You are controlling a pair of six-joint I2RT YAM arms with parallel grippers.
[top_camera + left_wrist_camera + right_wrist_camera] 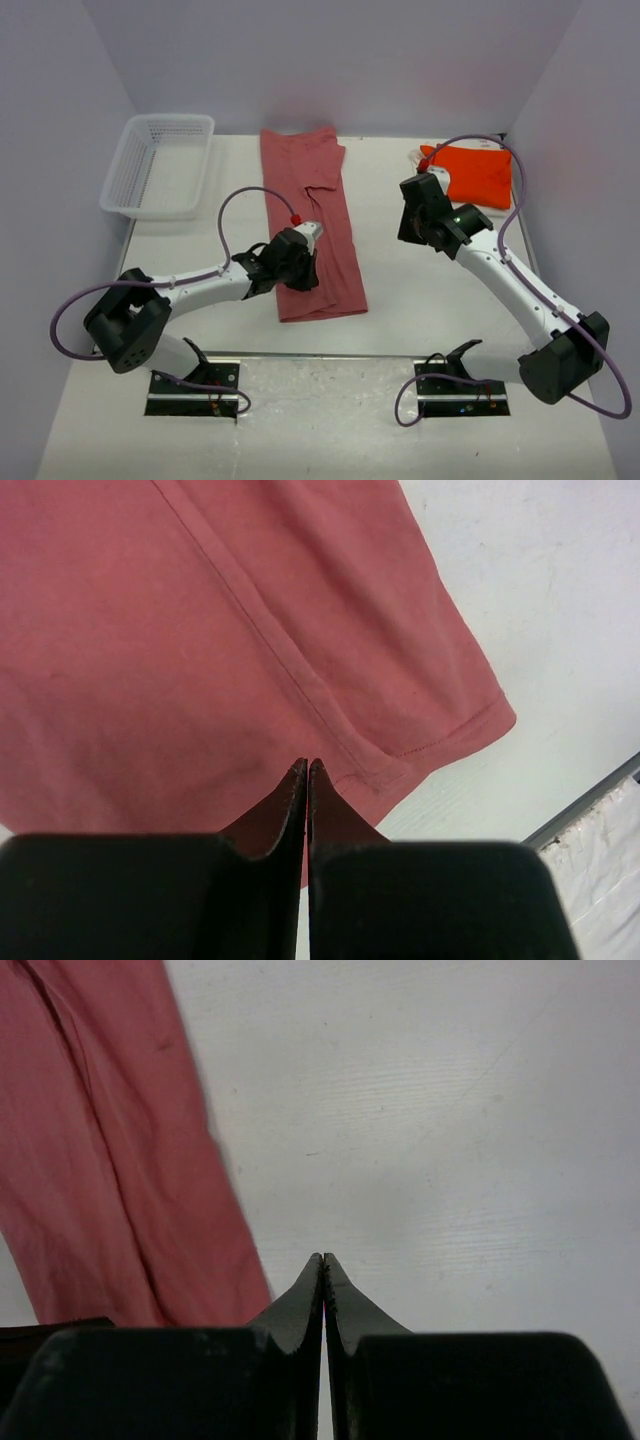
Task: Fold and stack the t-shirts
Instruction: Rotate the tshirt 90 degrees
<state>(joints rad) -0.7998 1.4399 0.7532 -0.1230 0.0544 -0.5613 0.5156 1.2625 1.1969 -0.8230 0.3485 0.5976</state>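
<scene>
Over the middle of the near part of the red shirt (318, 190), your left claw (305, 768) clenched short of the hem, right claw (323, 1260) clenched on nothing to its right, orange shirt (478, 172) folded further right.

Bright, even light from above, soft and white across the counter (420, 300), no glare. The arms cast only faint, short shadows in the top view, and everything is sharp there. In the wrist views, the left gripper (307, 770) and right gripper (323, 1260) blur at the bottom edge. The rose-red t-shirt (200, 630) has crisp stitching on the left, a smeared edge on the right.
</scene>
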